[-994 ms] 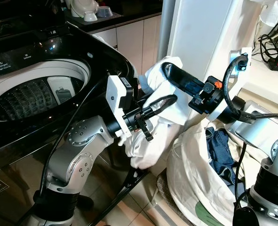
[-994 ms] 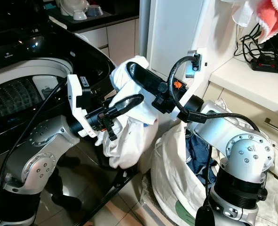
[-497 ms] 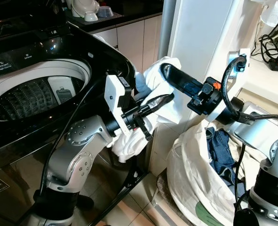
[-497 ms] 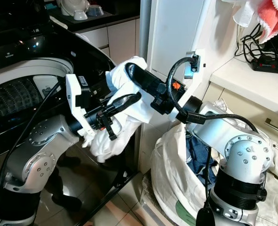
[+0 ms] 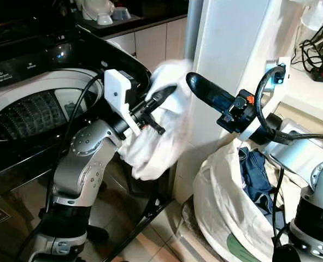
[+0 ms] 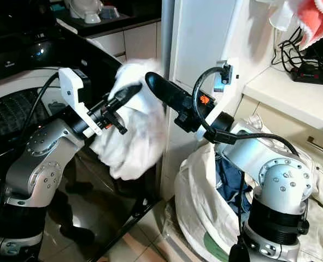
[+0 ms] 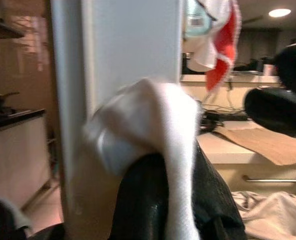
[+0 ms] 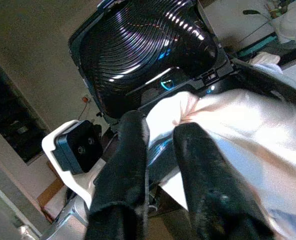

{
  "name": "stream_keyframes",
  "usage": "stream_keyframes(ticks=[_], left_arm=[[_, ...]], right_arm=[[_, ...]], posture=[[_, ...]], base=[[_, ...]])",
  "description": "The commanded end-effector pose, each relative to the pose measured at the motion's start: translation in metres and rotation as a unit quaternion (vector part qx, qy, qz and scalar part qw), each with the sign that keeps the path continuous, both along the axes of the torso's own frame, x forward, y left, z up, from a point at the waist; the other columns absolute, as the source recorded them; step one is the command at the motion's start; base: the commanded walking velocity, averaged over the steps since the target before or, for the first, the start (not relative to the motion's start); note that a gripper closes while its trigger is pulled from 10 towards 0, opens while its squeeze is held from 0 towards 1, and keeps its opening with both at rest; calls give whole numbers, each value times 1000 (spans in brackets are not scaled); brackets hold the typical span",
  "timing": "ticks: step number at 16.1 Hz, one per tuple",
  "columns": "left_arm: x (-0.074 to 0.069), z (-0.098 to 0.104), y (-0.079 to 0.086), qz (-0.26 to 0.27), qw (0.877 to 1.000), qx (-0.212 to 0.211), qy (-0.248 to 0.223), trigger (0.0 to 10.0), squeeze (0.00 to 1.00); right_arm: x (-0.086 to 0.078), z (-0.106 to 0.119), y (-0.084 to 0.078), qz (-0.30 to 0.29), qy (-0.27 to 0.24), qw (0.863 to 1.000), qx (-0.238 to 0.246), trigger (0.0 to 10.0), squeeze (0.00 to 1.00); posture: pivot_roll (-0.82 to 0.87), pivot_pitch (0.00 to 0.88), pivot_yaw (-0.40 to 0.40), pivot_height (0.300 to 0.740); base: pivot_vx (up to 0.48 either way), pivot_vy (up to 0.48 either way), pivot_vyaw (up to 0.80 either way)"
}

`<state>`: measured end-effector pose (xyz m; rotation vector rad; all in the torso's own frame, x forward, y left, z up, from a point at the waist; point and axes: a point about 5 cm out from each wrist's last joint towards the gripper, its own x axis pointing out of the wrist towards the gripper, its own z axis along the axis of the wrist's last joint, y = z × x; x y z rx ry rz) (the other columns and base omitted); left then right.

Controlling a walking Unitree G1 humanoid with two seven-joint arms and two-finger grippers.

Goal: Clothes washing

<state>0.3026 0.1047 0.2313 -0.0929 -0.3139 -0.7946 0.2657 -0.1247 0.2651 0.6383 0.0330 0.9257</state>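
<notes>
Beside the washing machine's (image 5: 24, 109) front right corner | white garment (image 5: 156, 134) clamped in left gripper (image 5: 162, 95), aloft, not yet over the drum; right gripper (image 5: 197, 83) just beside it, fingers parted, empty | laundry bag (image 5: 221, 202) still holds clothes; loading barely begun

Tiled floor (image 5: 156, 248), beige, glossy. Directly on it: black top-loading washing machine (image 5: 35, 109), lid up, grey ribbed drum visible; cream fabric laundry bag (image 5: 221, 213) just beside it at the foot of the white pillar (image 5: 232, 49), dark blue clothes showing in its mouth. White countertop (image 6: 292, 90) beyond the bag carries a black power strip with tangled cables (image 6: 309, 68).
</notes>
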Motion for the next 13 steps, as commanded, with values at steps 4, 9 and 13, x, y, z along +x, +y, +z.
stream_keyframes(ticks=[4,9,13], left_arm=[[35,52,52,186,978,28,-92,0,0],[61,139,106,340,903,92,-244,0,0],[34,259,122,425,793,112,-422,0,0]], right_arm=[[-5,-2,-4,-20,-20,998,-52,10000,0],[-5,-7,-4,-29,-21,997,-67,10000,0],[-4,-5,-6,-44,-36,995,-81,10000,0]], posture=[[-47,0,8,740],[-42,0,-6,740],[-50,0,3,740]], base=[[0,0,0],[0,0,0],[0,0,0]])
